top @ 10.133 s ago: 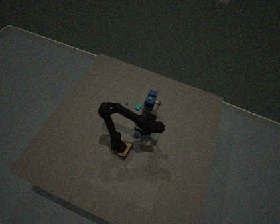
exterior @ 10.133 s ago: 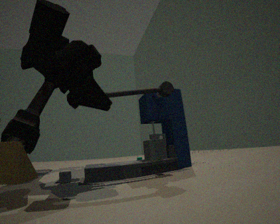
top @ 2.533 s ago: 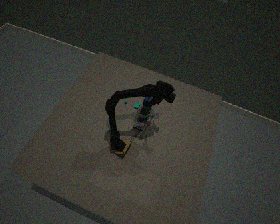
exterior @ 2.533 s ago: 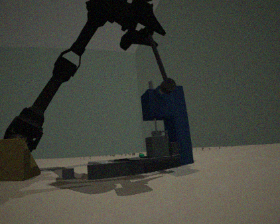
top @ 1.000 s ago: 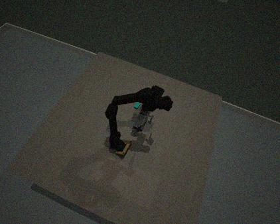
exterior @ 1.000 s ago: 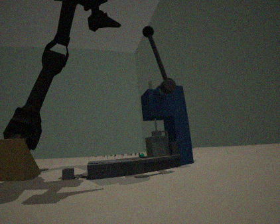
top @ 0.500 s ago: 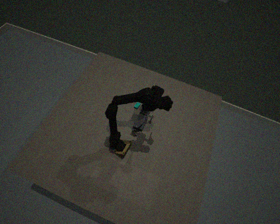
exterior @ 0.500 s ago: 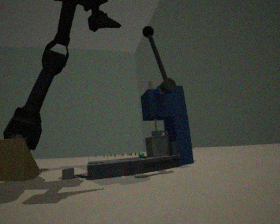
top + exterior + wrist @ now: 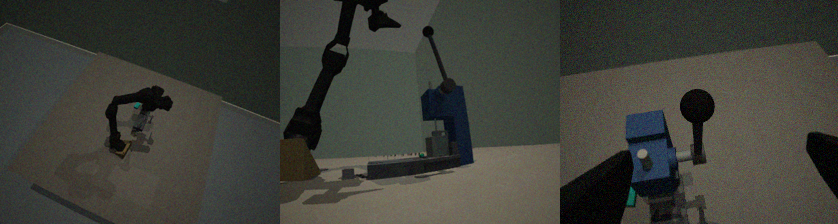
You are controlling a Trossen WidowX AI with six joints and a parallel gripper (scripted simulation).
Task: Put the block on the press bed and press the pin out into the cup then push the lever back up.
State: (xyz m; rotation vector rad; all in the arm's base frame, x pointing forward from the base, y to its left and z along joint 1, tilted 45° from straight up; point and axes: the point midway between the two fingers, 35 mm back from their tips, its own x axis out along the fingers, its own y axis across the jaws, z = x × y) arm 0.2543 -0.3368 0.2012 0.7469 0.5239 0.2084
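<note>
Hovering high beside the press (image 9: 140, 122) (image 9: 466, 132) (image 9: 651, 174), gripper (image 9: 168, 103) (image 9: 396, 25) (image 9: 720, 149) wide open, holding nothing; block (image 9: 440, 146) seemingly on its bed. Could clip the lever (image 9: 437, 57) (image 9: 697, 137) by descending off-centre, jolting everything!

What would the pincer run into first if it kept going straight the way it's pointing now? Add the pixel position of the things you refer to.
Most likely the black knob (image 9: 428, 31) (image 9: 697, 106) on the press lever: it sits between the open pincer's (image 9: 400, 25) (image 9: 719, 144) fingers, somewhat off-centre. Depth is unclear, so it might pass between them.
</note>
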